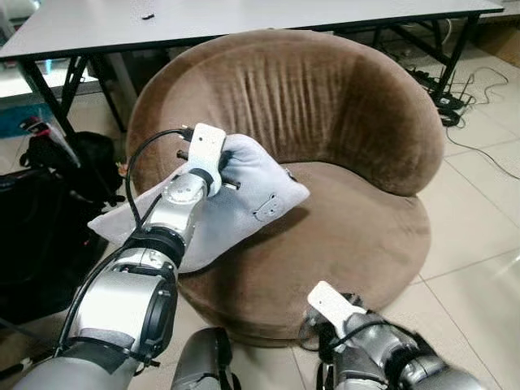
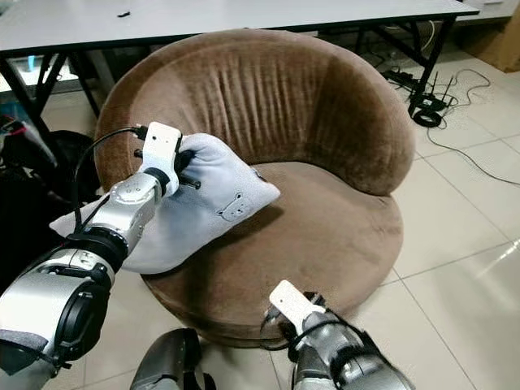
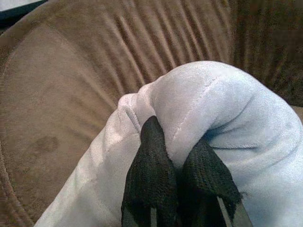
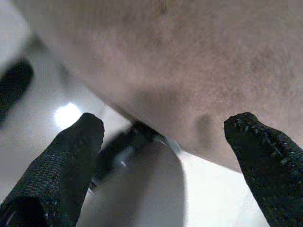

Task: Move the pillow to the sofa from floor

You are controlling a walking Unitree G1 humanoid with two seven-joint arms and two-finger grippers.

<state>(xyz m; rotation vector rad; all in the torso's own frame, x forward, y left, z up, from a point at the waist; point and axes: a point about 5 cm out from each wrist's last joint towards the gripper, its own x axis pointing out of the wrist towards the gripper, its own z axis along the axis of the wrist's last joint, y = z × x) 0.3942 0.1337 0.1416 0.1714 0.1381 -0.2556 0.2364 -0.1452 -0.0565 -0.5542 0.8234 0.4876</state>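
The pillow (image 1: 236,207), pale grey with a small bear patch, is shown lying across the left edge of the round brown sofa (image 1: 349,122); one end rests on the seat cushion, while the other corner overhangs the rim to the left, above the floor (image 1: 479,236). The left hand (image 3: 177,182) is shown at the pillow's far upper edge, its two black fingers (image 3: 151,156) pressed close together on a bunched fold of the fabric, as seen in the left wrist view. The right hand (image 4: 165,142) is held low at the near base of the sofa, its fingers spread wide and holding nothing. A grey worktop (image 1: 244,20) is seen behind the sofa, a black bag (image 1: 49,211) to the left, and cables (image 1: 455,93) at the far right.

The pillow is judged to be light, soft and easily deformed; the cloth gathers where pinched, so a grip on a thick fold or seam is expected to hold better than one on a flat face. Little risk of damage is expected. The overhanging corner may drag the pillow off the rim if it is released here.
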